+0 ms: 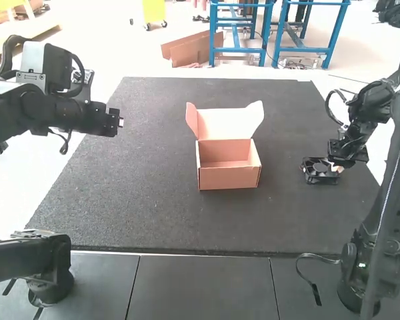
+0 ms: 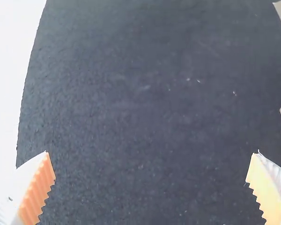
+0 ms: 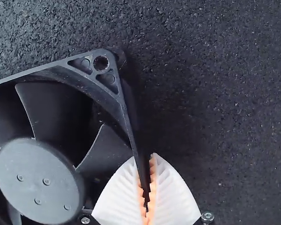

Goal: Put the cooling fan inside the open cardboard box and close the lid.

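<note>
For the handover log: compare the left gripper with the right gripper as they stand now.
The left gripper is open, fingers wide apart; the right gripper is shut on the cooling fan's frame edge. The left gripper holds nothing over bare mat, left of the cardboard box; the right gripper sits right of it. Both have white ribbed fingers with orange pads.

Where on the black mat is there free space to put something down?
The mat is bare between the left gripper and the box, and along its near edge in front of the box. It is crowded at the right, where the right gripper clamps the fan.
</note>
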Robot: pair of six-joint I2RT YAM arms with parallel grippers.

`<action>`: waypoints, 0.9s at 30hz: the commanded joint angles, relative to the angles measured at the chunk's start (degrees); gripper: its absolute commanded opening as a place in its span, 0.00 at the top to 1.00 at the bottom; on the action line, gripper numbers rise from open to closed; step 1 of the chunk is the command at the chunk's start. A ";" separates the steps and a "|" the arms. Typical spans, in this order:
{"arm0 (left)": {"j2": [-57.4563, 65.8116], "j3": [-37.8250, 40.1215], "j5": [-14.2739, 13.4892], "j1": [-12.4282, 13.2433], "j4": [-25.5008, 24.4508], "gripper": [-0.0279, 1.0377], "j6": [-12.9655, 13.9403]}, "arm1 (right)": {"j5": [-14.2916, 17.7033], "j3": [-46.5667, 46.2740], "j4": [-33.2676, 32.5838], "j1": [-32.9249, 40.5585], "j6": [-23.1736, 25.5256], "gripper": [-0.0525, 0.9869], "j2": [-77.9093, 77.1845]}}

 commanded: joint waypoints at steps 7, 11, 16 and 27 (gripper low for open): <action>-1.57 0.78 -0.67 0.26 0.42 0.06 0.50 | -1.87 -2.17 1.76 -0.08 5.81 0.96 -3.91; -1.92 -0.89 -0.67 0.26 1.12 0.06 0.59 | -4.94 -4.54 1.76 -0.17 6.34 0.95 -9.71; -2.71 -2.30 -0.58 0.00 1.74 0.06 0.59 | -5.73 -7.71 1.06 0.45 8.18 0.95 -18.67; -2.89 -2.38 -0.49 -1.50 1.65 0.06 0.59 | -6.35 -8.67 -2.72 8.80 21.01 0.95 -37.74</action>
